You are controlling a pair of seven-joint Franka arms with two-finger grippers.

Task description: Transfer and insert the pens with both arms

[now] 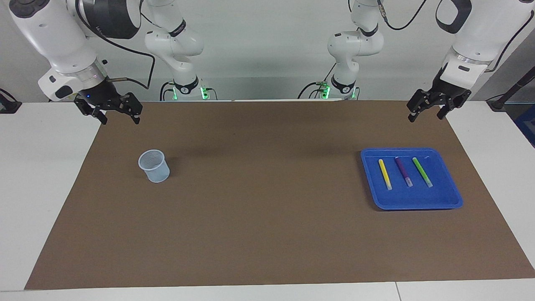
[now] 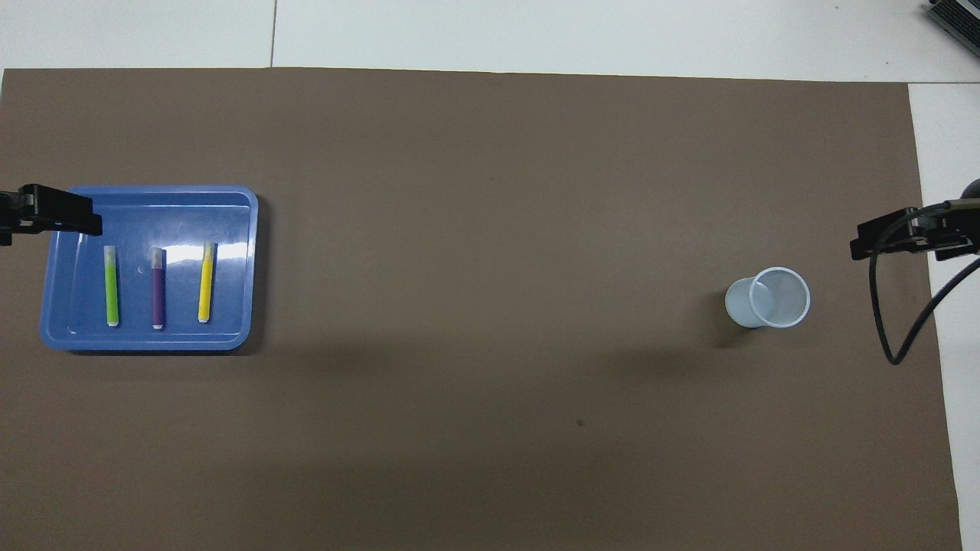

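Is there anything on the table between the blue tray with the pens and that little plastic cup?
Nothing. Both views show only bare brown mat between the tray and the cup; the overhead view shows it most plainly.

This is a robotics lab bench, not a home or a shop. Two large white arms, the left arm and the right arm, hang over a white table laid with a plain brown mat; two smaller white arms with green lights at their bases stand against a bare pale wall, black cables looping between them. The few props look staged for a trial: a blue tray with three pens laid out side by side, and what seems to be a disposable plastic cup.
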